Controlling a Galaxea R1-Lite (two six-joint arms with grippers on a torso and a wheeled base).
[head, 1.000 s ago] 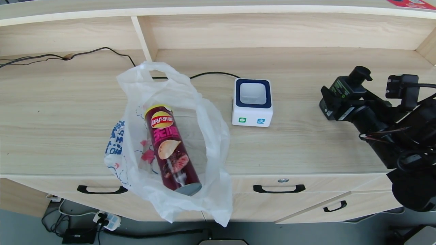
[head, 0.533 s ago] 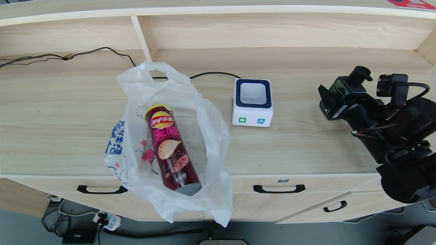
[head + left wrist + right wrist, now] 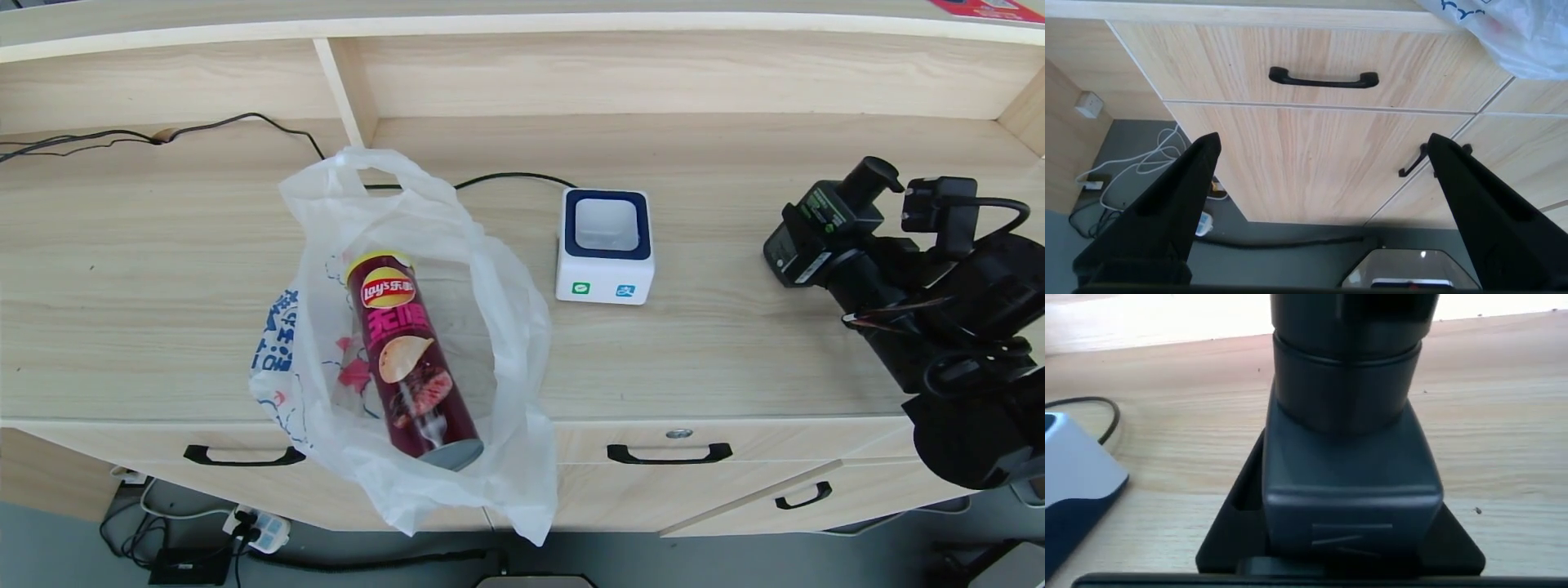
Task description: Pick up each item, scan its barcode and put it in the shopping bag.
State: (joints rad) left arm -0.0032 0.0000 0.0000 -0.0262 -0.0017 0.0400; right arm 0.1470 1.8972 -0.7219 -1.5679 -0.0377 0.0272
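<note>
A dark grey bottle (image 3: 820, 214) with a black cap and a green label is held over the counter's right side, to the right of the scanner; my right gripper (image 3: 804, 249) is shut on it. In the right wrist view the bottle (image 3: 1349, 465) sits between that gripper's (image 3: 1343, 551) black fingers. The white scanner (image 3: 605, 245) with a blue-rimmed window stands mid-counter. A white plastic shopping bag (image 3: 490, 327) lies open at the counter's front edge with a maroon chips can (image 3: 408, 351) lying inside. My left gripper (image 3: 1323, 147) is open below the counter, facing the drawers.
A black cable (image 3: 506, 176) runs from the scanner along the back of the counter (image 3: 735, 351). A vertical shelf divider (image 3: 347, 90) rises behind the bag. Drawer handles (image 3: 669, 452) sit under the front edge. A corner of the scanner (image 3: 1074, 498) is near the bottle.
My right arm shifted a little to the left around the bottle, then shut its gripper on it, and the cap end swung slightly right. Bag, can and scanner stayed put.
</note>
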